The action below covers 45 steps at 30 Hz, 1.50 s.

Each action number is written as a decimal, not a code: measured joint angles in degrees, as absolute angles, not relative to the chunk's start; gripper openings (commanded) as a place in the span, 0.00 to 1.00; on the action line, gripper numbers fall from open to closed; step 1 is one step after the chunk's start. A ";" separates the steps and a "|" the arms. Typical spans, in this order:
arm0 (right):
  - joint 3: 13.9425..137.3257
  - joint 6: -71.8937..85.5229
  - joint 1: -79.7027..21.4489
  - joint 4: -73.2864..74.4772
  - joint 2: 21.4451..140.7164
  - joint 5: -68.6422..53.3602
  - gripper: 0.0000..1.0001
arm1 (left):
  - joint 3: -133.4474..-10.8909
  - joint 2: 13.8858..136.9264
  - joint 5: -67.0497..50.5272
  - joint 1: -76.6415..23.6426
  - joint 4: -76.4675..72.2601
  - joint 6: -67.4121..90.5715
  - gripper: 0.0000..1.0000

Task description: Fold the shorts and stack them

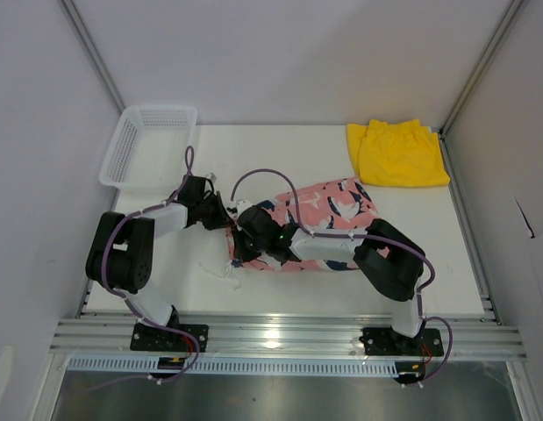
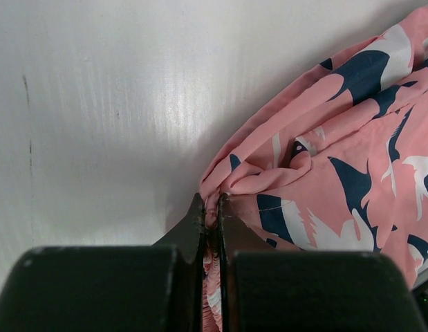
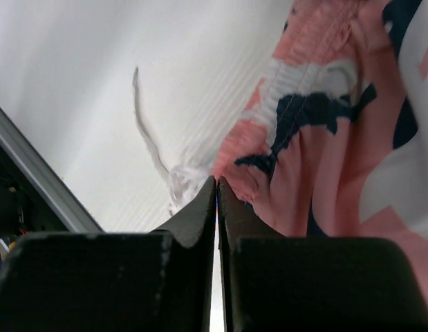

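Pink cloth with a navy-and-white print, the pink shorts (image 2: 338,159), is clamped at one bunched edge between the closed fingers of the left gripper (image 2: 211,209); the right gripper (image 3: 217,187) has its fingers pressed together, tips against the hem of the same garment; whether cloth is pinched there cannot be determined; a white drawstring (image 3: 148,131) trails on the table (image 1: 341,281) just beside those tips; the garment lies crumpled mid-table, its left part hidden under both arms in the top view; yellow shorts (image 1: 398,153) lie folded at the far right corner; a white mesh basket (image 1: 113,162) sits at the far left corner.
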<state>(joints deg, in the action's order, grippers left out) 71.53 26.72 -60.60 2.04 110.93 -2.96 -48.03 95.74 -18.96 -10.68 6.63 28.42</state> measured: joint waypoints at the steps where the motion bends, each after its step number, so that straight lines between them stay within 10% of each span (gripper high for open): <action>1: 72.05 26.70 -60.38 2.04 110.93 -3.11 0.04 | -48.03 95.79 -19.16 -10.68 6.57 28.40 0.00; 25: 68.51 29.21 -58.94 -6.63 115.02 -4.16 0.02 | -48.23 96.40 -20.73 -10.68 6.79 28.42 0.01; 34: 70.63 33.74 -59.27 -10.57 118.06 -3.97 0.02 | -49.56 96.62 -20.69 -8.56 6.33 29.91 0.70; 45: 67.46 38.02 -58.17 -17.82 118.56 -4.56 0.01 | -44.07 94.08 -23.92 -6.35 -1.15 31.31 0.71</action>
